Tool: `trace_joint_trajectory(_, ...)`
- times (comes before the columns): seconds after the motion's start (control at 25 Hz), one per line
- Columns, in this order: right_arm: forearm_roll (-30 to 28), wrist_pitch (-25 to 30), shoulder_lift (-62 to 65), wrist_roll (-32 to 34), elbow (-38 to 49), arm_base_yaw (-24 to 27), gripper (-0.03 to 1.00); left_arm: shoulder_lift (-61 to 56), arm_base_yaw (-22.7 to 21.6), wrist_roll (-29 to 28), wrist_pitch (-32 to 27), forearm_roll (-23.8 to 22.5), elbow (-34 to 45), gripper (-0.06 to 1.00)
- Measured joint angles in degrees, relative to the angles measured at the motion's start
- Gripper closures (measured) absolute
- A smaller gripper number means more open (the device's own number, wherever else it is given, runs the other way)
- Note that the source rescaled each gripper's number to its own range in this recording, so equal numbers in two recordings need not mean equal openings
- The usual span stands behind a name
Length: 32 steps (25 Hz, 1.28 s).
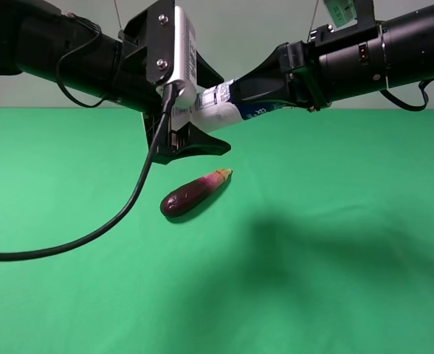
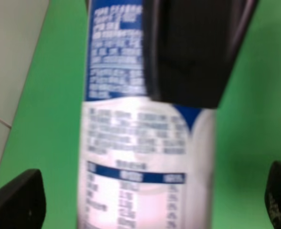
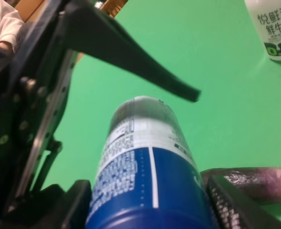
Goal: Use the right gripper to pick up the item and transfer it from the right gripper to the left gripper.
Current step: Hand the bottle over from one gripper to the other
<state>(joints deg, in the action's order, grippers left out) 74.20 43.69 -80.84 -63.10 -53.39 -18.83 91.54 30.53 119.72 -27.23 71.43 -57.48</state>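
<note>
The item (image 1: 215, 109), a slim bottle with a blue label and white body, hangs sideways above the green table. My right gripper (image 1: 248, 97) is shut on its blue-labelled part. The right wrist view shows the item (image 3: 145, 167) between its fingers (image 3: 236, 205). My left gripper (image 1: 223, 114), on the arm with the white plate, is open. One jaw stands above the item's white end and one below, both apart from it. In the left wrist view the item (image 2: 145, 157) is between the fingertips (image 2: 16, 200) with space on both sides, with a right gripper finger (image 2: 193, 52) on the item.
A purple eggplant (image 1: 195, 193) lies on the green table (image 1: 335, 280) below the two grippers. A white milk bottle with a green label (image 3: 274, 28) shows only in the right wrist view. A long black cable (image 1: 91, 236) loops down from the left arm.
</note>
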Motion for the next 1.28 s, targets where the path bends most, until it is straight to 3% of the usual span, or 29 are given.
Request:
trace_joint_trajectory(0.4,0.0,0.0,0.0,0.0,0.0,0.0,0.97,3.4,0.0,5.4,0.4,7.0,-0.9,-0.06)
trace_joint_trajectory(0.48,-0.1,0.0,0.0,0.0,0.0,0.0,0.97,3.5,0.0,6.0,0.4,7.4,-0.9,0.0)
trace_joint_trajectory(0.56,-0.1,0.0,0.0,0.0,0.0,0.0,0.97,3.5,0.0,6.3,0.4,7.5,-1.0,0.2)
trace_joint_trajectory(0.6,-0.1,0.0,0.0,0.0,0.0,0.0,0.97,3.5,0.0,6.4,0.5,7.6,-1.0,0.39)
trace_joint_trajectory(0.68,0.2,-0.5,0.0,0.0,0.0,0.0,0.97,3.5,0.0,6.4,0.4,7.9,-1.0,0.87)
trace_joint_trajectory(0.72,0.1,-0.4,0.0,-0.1,-0.1,0.0,0.97,3.5,0.1,6.8,0.4,7.6,-1.0,0.93)
trace_joint_trajectory(1.28,-0.2,-0.3,0.0,-0.1,-0.1,0.0,0.97,3.5,0.1,8.2,0.4,7.3,-1.0,0.92)
